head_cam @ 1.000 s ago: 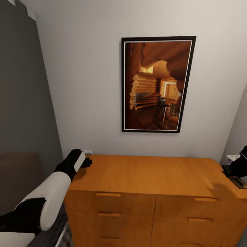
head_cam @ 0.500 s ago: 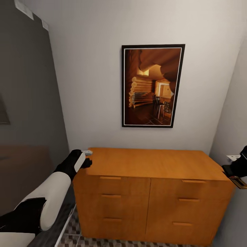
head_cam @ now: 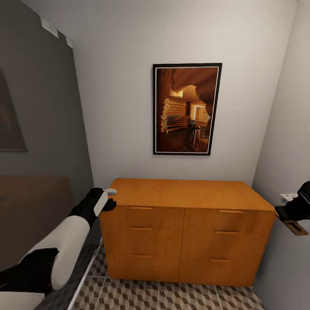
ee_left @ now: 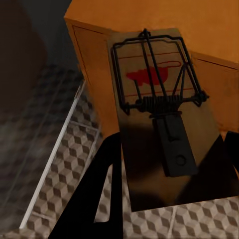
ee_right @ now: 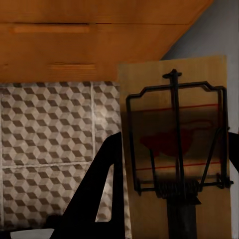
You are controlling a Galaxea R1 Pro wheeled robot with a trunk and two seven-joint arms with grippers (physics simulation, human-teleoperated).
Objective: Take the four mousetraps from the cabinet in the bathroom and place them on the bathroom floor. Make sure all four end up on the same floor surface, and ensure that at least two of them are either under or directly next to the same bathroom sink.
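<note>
With each gripper pinching a mousetrap, left gripper [head_cam: 113, 199] and right gripper [head_cam: 287, 217], the robot faces the cabinet [head_cam: 185, 230] mid-carry; next, lowering both onto the bathroom floor [head_cam: 172, 297] by the sink.

The setting is a narrow room in a home, rendered in simulation. Indicators: a low orange-brown wooden cabinet [head_cam: 185, 230] with bar-handled drawers at lower centre, a black-framed picture [head_cam: 187, 109] of a log-cabin interior on the pale wall above it, and a cube-patterned tiled floor [head_cam: 172, 297] along the bottom edge. The tiling suggests a bathroom, though the dim shapes at the left edge cannot be identified.
</note>
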